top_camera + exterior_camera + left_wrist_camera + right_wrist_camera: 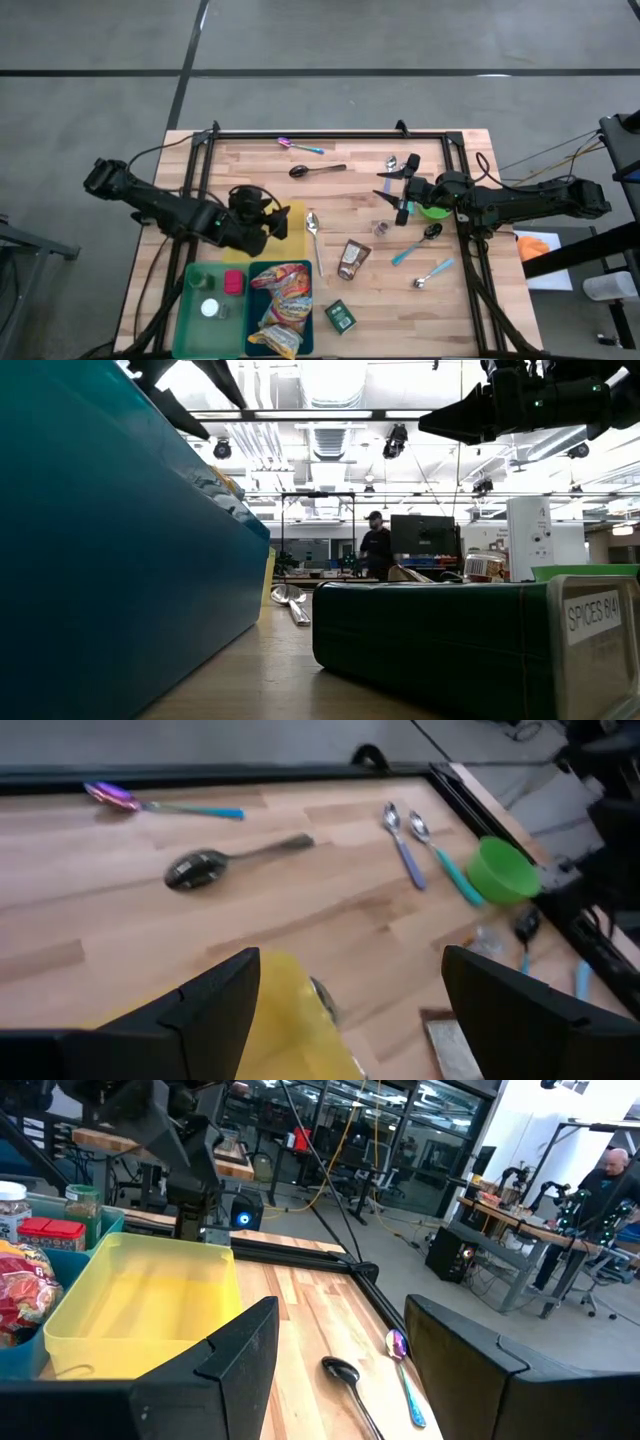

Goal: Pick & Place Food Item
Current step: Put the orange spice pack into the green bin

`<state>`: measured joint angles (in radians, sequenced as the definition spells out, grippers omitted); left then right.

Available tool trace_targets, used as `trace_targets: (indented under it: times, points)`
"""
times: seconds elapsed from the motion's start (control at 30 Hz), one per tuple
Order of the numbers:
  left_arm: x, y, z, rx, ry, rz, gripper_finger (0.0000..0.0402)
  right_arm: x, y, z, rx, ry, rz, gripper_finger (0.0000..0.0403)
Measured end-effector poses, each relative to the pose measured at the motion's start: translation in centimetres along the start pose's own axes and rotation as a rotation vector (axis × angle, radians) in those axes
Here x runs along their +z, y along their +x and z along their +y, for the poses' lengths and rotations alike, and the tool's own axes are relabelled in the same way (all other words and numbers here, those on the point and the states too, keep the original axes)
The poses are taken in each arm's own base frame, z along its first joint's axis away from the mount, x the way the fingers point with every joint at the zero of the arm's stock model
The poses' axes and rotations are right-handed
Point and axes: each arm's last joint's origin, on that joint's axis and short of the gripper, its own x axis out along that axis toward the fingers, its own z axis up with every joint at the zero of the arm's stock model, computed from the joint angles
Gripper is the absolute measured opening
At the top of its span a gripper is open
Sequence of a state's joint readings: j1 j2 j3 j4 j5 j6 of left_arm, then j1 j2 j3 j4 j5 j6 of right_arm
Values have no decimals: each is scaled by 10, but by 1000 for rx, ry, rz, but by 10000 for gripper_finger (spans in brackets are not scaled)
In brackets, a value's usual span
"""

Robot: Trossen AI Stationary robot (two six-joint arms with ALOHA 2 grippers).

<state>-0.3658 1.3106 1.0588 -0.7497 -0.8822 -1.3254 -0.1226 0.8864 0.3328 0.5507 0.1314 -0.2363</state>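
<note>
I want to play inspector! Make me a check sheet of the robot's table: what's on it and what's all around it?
Surface: wooden table with a black frame around its edge.
Job's things: snack bag in the blue bin; empty yellow bin; green bin with small jars; brown packet; green spice tin.
Clutter: black spoon, several spoons with coloured handles, green bowl.
Grippers: left end effector open, over the yellow bin; right end effector open, above the table beside the green bowl; neither holds anything.
Cables: black cables run along both arms.
Surroundings: workshop with desks and monitors; a person stands far behind.
</note>
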Motion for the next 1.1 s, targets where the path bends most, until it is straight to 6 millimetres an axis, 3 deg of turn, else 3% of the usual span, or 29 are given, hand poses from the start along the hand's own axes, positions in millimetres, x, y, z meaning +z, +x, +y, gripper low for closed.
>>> trace_targets:
  times: [0.27,0.47,0.7,1.1]
  points:
    - [4,5,3,29,102,-19,316,0,0,0,0,0,0,215]
    - [-5,11,-1,-76,170,108,316,0,0,0,0,0,0,215]
    - [-11,29,-25,-331,286,178,316,0,0,0,0,0,0,215]
    - [-21,69,-34,-331,269,283,316,0,0,0,1,0,0,215]
